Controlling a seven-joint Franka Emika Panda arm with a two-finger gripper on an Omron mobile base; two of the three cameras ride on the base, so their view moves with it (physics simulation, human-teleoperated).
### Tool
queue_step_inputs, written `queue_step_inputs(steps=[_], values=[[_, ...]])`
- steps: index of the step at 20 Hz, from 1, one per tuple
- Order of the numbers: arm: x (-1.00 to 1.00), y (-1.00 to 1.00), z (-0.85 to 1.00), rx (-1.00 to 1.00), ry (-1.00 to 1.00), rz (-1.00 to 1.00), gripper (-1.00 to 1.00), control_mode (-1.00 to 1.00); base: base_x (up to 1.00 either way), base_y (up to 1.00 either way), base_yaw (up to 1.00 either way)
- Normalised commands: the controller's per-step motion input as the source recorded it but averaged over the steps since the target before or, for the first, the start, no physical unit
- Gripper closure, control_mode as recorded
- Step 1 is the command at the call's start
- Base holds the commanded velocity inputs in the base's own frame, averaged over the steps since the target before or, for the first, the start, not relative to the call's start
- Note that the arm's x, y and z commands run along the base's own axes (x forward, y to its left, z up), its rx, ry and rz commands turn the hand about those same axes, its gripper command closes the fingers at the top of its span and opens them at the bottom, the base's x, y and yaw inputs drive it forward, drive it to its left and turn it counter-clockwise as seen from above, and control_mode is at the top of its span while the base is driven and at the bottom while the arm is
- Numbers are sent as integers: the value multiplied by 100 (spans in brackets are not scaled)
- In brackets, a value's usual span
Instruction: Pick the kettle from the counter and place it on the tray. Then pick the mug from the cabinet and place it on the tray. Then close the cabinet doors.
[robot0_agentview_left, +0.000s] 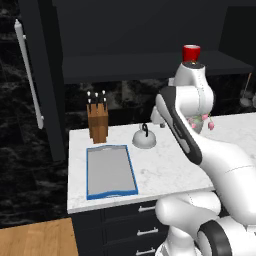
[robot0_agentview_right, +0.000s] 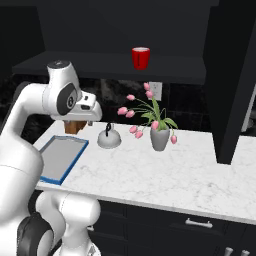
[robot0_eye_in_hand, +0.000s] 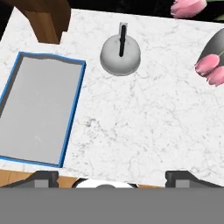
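Observation:
The silver-grey kettle (robot0_agentview_left: 144, 139) (robot0_agentview_right: 109, 139) (robot0_eye_in_hand: 120, 55) stands upright on the white marble counter (robot0_eye_in_hand: 144, 122), its black handle up. The blue-rimmed grey tray (robot0_agentview_left: 111, 171) (robot0_agentview_right: 62, 156) (robot0_eye_in_hand: 39, 109) lies bare just left of it. The red mug (robot0_agentview_left: 191, 53) (robot0_agentview_right: 141, 58) sits on the dark cabinet shelf (robot0_agentview_right: 100, 62). Both cabinet doors (robot0_agentview_left: 42, 75) (robot0_agentview_right: 232, 85) stand open. My gripper (robot0_eye_in_hand: 113, 178) hovers above the counter's front edge, open and holding nothing, apart from the kettle, which is farther back.
A wooden knife block (robot0_agentview_left: 97, 122) (robot0_eye_in_hand: 43, 17) stands behind the tray. A grey vase of pink flowers (robot0_agentview_right: 160, 137) (robot0_eye_in_hand: 214, 48) is right of the kettle. Dark drawers with silver handles (robot0_agentview_left: 145, 207) sit under the counter.

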Motion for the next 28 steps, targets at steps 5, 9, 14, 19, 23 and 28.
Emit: queue_step_inputs(steps=[5, 9, 14, 19, 23, 28], values=[[1, 22, -34, -1, -2, 0, -100, -100, 0, 0, 0], [29, 1, -27, 0, 0, 0, -100, -100, 0, 0, 0], [19, 0, -22, 0, -2, 0, -100, -100, 0, 0, 0], [26, 0, -20, 0, 0, 0, -100, -100, 0, 0, 0], [33, 0, -22, 0, 0, 0, -100, -100, 0, 0, 0], [37, 0, -28, 0, 0, 0, -100, -100, 0, 0, 0]])
